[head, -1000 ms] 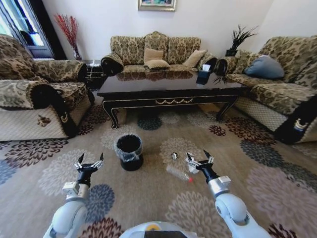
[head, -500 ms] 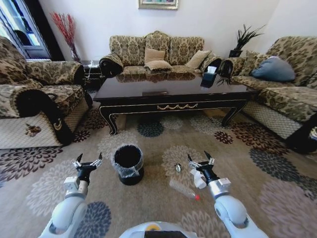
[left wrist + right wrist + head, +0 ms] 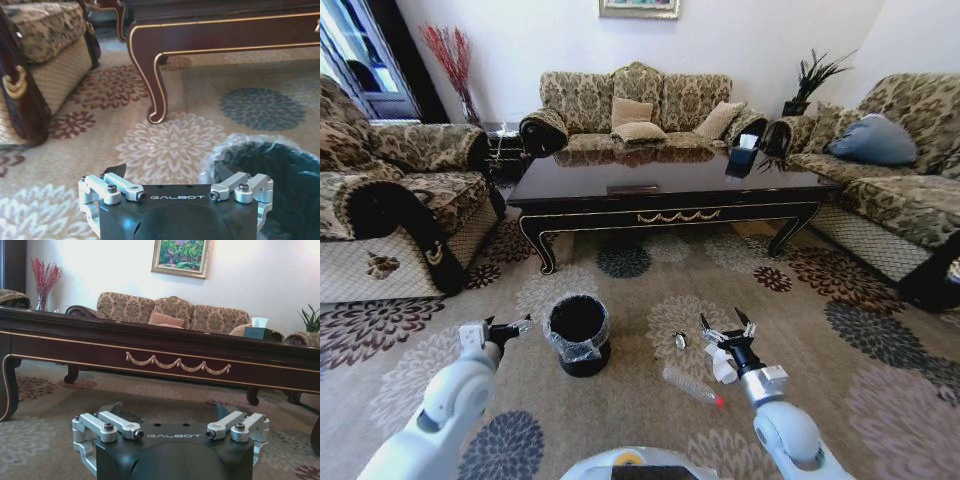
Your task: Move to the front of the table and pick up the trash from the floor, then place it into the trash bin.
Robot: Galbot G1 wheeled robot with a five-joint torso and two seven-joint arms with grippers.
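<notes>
The dark brown table [image 3: 660,190] stands ahead across the patterned floor [image 3: 650,290]. The black trash bin [image 3: 578,335] with its clear liner sits on the carpet left of centre. Trash lies to its right: a clear bottle [image 3: 692,385] with a red cap, a small white cup-like piece [image 3: 723,366] and a tiny silvery piece [image 3: 680,341]. My right gripper [image 3: 728,328] hovers open high above the floor, pointing ahead. My left gripper [image 3: 512,327] is open beside the bin's left side, and its wrist view shows the bin's rim [image 3: 270,160] close to the gripper [image 3: 170,172].
Patterned sofas stand on the left [image 3: 390,200], at the back [image 3: 640,115] and on the right [image 3: 900,170]. A dark tissue box [image 3: 740,155] sits on the table. The table's curved leg [image 3: 152,85] stands ahead of the left gripper. Open carpet lies around the bin.
My left arm has swung outward and its wrist has turned, bringing the gripper toward the bin's left side. The right gripper has stayed at about the same height.
</notes>
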